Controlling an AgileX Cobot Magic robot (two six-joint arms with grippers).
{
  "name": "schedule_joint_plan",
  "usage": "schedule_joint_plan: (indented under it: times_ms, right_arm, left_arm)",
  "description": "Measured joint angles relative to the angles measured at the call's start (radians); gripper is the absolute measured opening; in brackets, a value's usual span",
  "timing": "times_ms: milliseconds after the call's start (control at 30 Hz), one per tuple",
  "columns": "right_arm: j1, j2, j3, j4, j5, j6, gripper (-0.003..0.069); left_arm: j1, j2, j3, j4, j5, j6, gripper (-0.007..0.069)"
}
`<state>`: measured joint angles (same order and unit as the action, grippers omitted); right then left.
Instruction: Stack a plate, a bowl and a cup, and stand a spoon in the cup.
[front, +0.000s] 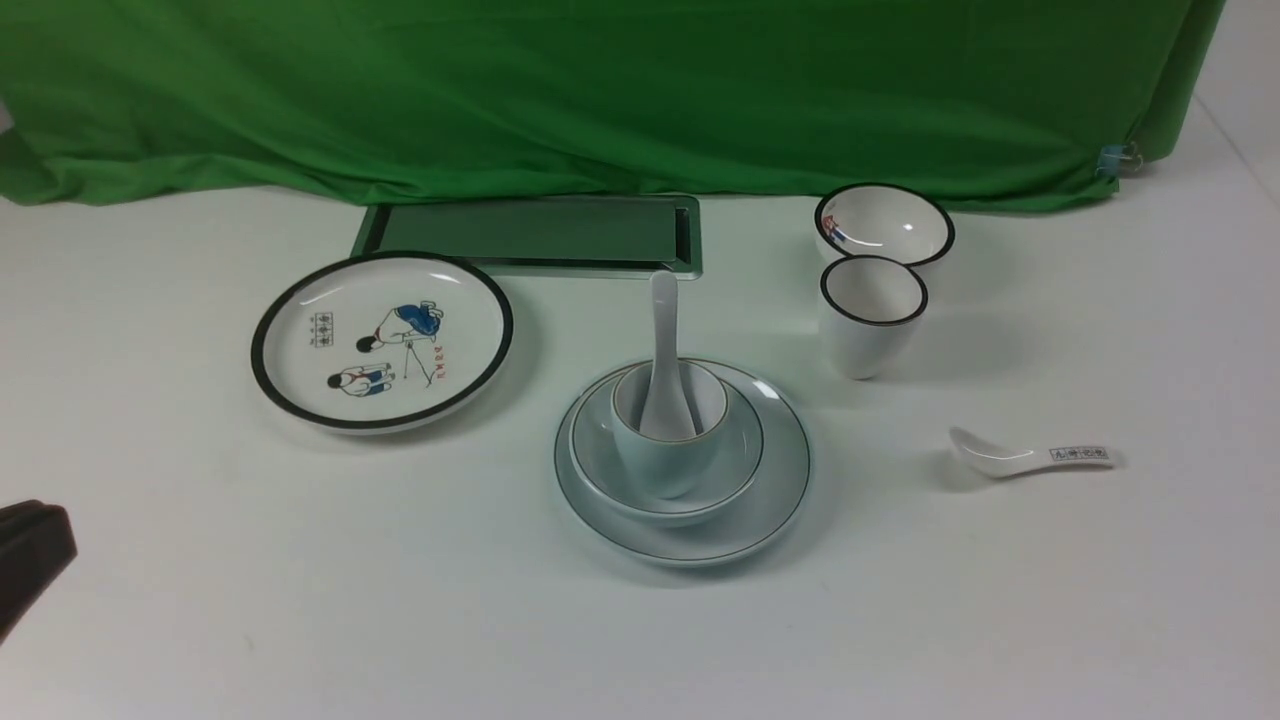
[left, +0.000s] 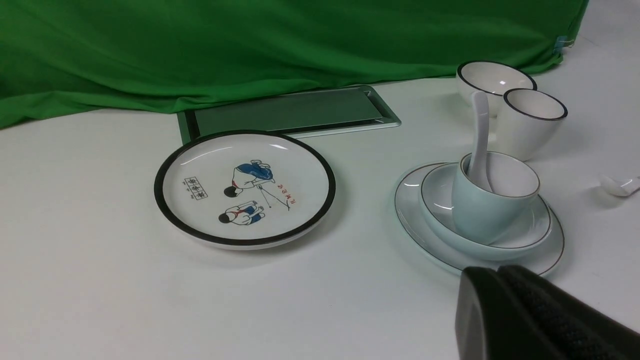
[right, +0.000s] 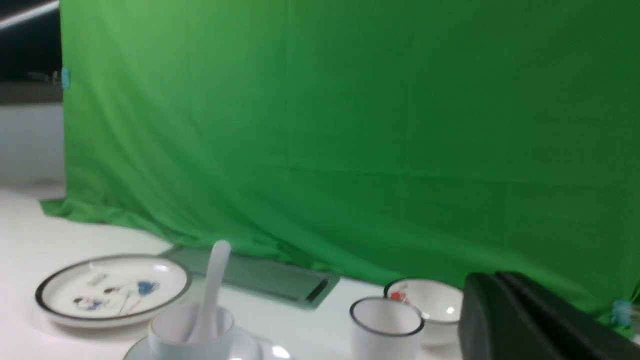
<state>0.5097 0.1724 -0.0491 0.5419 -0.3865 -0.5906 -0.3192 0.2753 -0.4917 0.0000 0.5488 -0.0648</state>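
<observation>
Spoon upright in cup, apart from both closed fingers.

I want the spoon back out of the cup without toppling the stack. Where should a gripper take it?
Probably by the handle tip of the spoon, from above: it leans up past the rim of the cup, clear of everything.

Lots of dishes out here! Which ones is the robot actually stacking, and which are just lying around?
Part of the job: plate, bowl on it, cup in the bowl, spoon standing in the cup.

Just lying about: cartoon plate, black-rimmed bowl, black-rimmed cup, printed spoon, metal tray.
</observation>
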Motion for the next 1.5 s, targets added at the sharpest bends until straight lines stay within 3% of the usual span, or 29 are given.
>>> schedule_joint_plan:
  times_ms: [167,267,333,400,533,867,1500]
  right_arm:
    - [-0.083,-0.096,0.055,-0.116,-0.013,-0.013,0.001]
    - [-0.203,-0.103,0.055,-0.199,0.03,0.094,0.001]
    - [-0.389,-0.103,0.056,-0.361,0.149,0.301,0.001]
    - [-0.494,-0.103,0.056,-0.463,0.233,0.441,0.001]
    - [-0.604,-0.104,0.058,-0.524,0.364,0.527,0.001]
    - [-0.566,-0.171,0.058,-0.548,0.585,0.573,0.001]
    - [-0.563,-0.173,0.058,-0.548,0.606,0.609,0.0034]
  left_arm:
    - [0.0,0.0,0.0,0.0,0.0,0.0,-0.0031]
    - [0.0,0.0,0.0,0.0,0.0,0.0,-0.0031]
    - [0.0,0.0,0.0,0.0,0.0,0.0,-0.0031]
    - [0.0,0.0,0.0,0.0,0.0,0.0,-0.0031]
    - [0.0,0.0,0.0,0.0,0.0,0.0,-0.0031]
    - [0.0,0.0,0.0,0.0,-0.001,0.0,-0.0031]
    - [0.0,0.0,0.0,0.0,-0.001,0.0,-0.0031]
